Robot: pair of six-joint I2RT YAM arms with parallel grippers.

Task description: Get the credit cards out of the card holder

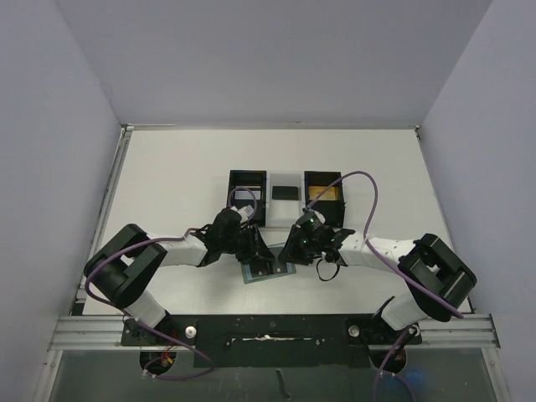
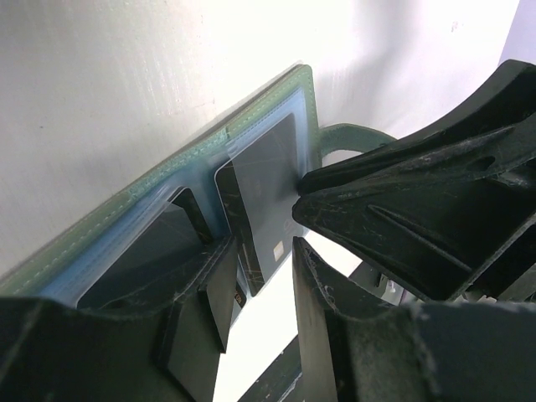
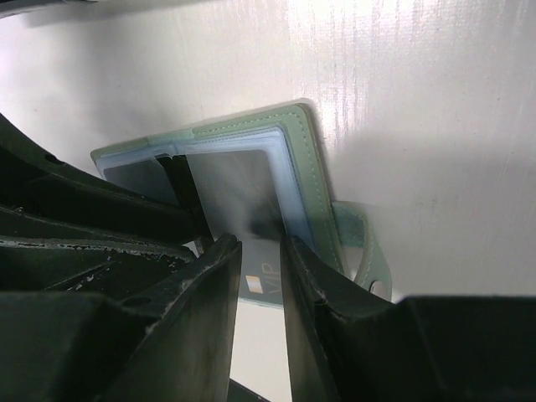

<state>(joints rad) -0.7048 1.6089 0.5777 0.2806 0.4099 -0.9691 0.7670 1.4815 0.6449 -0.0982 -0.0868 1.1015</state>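
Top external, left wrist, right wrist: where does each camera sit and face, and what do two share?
Top external: above and behind, facing down at the table; left arm and right arm show.
Left wrist: low, facing the card holder; own parted jaws plus the right arm's.
Right wrist: low, facing it too; own parted jaws.
Shared: card holder, dark card.

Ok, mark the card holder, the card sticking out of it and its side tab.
card holder point(image 3: 295, 155): right wrist view, stitched green border.
card point(image 3: 261, 285): right wrist view, exposed lettered end.
side tab point(image 3: 366, 247): right wrist view, looped strap.
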